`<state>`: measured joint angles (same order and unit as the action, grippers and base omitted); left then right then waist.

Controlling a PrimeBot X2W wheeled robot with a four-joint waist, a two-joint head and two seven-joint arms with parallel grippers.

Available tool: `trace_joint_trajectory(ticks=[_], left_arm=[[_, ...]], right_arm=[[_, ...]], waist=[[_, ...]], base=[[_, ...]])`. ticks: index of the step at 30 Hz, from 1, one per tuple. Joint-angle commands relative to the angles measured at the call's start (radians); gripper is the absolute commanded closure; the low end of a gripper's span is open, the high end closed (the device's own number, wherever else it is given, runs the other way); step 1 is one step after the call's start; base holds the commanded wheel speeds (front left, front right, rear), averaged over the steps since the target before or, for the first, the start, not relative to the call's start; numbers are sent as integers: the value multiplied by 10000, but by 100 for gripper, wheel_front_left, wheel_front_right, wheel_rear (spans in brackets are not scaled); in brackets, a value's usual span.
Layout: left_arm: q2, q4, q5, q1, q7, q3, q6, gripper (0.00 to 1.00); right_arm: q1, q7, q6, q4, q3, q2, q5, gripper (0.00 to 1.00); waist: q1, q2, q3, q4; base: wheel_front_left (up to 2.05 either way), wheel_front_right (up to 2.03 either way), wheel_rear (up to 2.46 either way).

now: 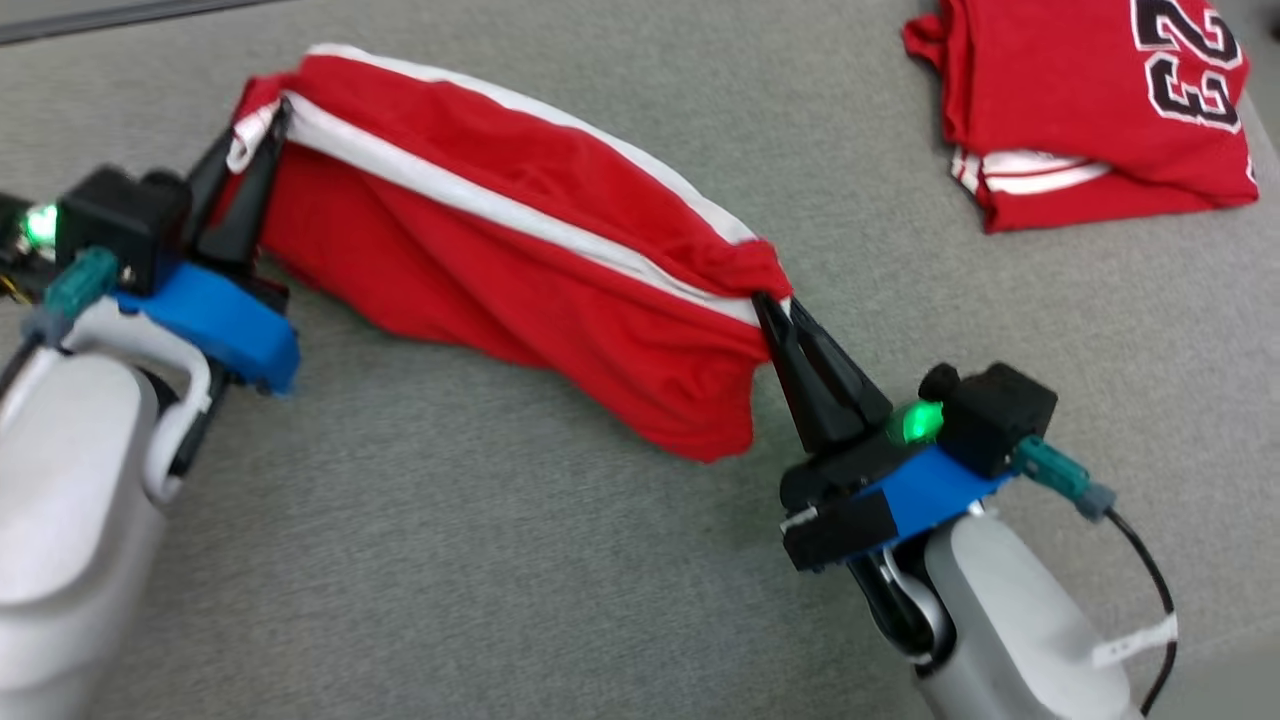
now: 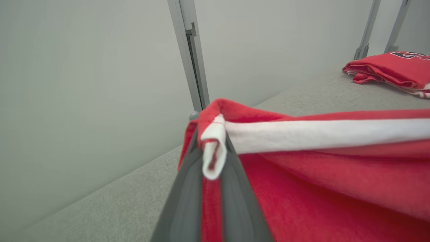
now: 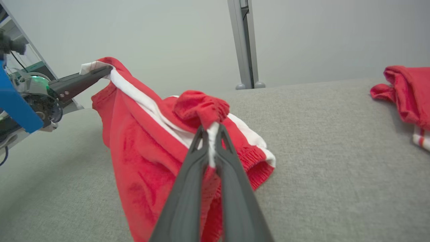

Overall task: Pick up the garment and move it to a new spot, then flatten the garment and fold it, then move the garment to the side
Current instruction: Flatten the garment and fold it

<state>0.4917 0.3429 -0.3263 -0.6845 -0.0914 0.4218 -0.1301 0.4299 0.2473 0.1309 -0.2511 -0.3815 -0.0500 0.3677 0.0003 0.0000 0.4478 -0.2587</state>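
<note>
- One garment (image 1: 500, 260): red cloth with white stripes, strung between the two claws above the grey table (image 1: 450, 580), sagging in the middle. Its lower folds look to touch the table.
- The left claw (image 1: 268, 125): fingers pinched together on the white-striped corner at the garment's far-left end. Nothing else is held.
- The right claw (image 1: 778, 310): fingers pinched together on the bunched corner at the garment's near-right end. Nothing else is held.
- Step in hand, as judged: carrying or spreading the garment before laying it flat.
- Handling note: move both claws together at one height, so the span neither slackens nor strains. Both grips are on small corners, and a sharp pull could slip them.
- Handling note: draw the claws apart enough to take out the sag. Then lower the hanging edge first, so the cloth unrolls flat and does not heap.
- Handling note: stay well apart from the folded jersey (image 1: 1090, 110) at the far right of the table.
- Head view: gives the whole span, the slant of the stripes and the free table around the garment.
- Left wrist view: gives that grip close up. The white stripe end (image 2: 212, 151) curls over between the fingers, which looks a shallow hold. A metal post (image 2: 189, 57) stands at the table's back edge.
- Right wrist view: gives the left claw's grip from the side and the gathered corner (image 3: 201, 106) above its own fingertips. It also gives a ribbed hem (image 3: 257, 164) hanging just by and below the fingertips, which the head view's angle covers with upper cloth.
</note>
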Motion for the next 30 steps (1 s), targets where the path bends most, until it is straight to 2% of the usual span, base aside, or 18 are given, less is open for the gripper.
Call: trace_joint_trajectory(ticks=[1,12,13,14,15,16,22,30], left_arm=[[161,228,-61,-422,21,180,-5,100],[395,2059,-578,-2257,77,1154,6,100],[417,2251,-591,-2351,93,1240,6,100],[394,2447,-634,-2452,69,1274,6,100],[395,2604,-644,-2543,50,1332,6,71],[381,2739,-623,-2646,-37,1410,4,0],[227,3340,-870,-2731,-815,1343,4,0],[287,3254,-1299,-2129,-1522,874,205,0]], right_arm=[[367,80,-2,-173,-69,-20,185,100],[1926,182,-2,-1250,-552,-14,933,100],[2037,186,-2,-1274,-591,-14,989,74],[2130,188,-2,-1228,-561,-23,1034,21],[2132,187,-2,-1210,-567,-23,1083,0],[2125,188,-2,-1128,-522,-21,1090,0],[1574,183,0,-379,198,-18,554,0],[-176,183,0,1466,1774,-16,-186,0]], waist=[[-3,0,130,-111],[-3,0,809,-622],[-3,0,834,-641],[-3,0,854,-651],[-3,0,866,-654],[-3,0,871,-653],[-3,0,687,-529],[-3,0,451,-310]], base=[[0,0,0],[0,0,0],[0,0,0],[0,0,0],[0,0,0],[0,0,0],[0,0,0],[0,0,0]])
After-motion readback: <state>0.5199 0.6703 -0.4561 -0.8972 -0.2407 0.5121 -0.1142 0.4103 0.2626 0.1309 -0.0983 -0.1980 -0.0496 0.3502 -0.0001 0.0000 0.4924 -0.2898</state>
